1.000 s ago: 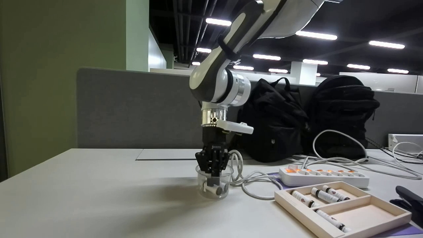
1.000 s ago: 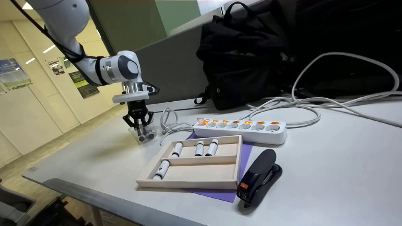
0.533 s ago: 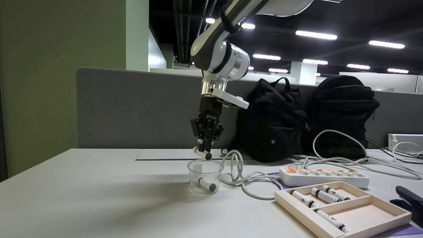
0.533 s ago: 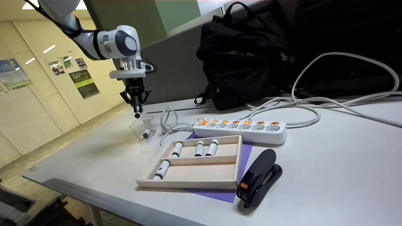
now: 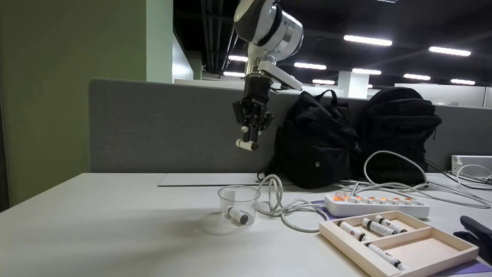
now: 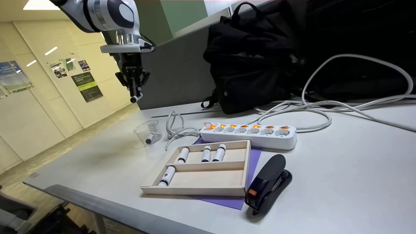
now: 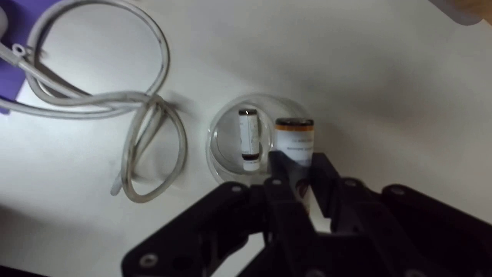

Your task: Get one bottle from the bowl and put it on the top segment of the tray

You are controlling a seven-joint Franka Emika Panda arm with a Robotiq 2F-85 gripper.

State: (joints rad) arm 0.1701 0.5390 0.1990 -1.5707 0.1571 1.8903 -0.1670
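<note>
Your tool (image 5: 250, 139) grips a white-labelled bottle (image 7: 294, 141) and holds it crosswise in mid-air, well above the bowl (image 5: 239, 201) and apart from it. A second bottle (image 7: 249, 132) lies inside that clear bowl, which stands on the counter (image 5: 153, 234). Beside the bowl you have a loose white cable (image 7: 127, 98), then the wooden tray (image 6: 208, 191). Three bottles (image 6: 206, 153) lie in the segment (image 6: 235, 154) nearer your power strip (image 6: 248, 138); one bottle (image 6: 167, 175) lies in the other segment (image 6: 208, 178). Under the tray shows a purple sheet (image 6: 227, 201); just beside the tray sits a black stapler (image 6: 266, 186).
</note>
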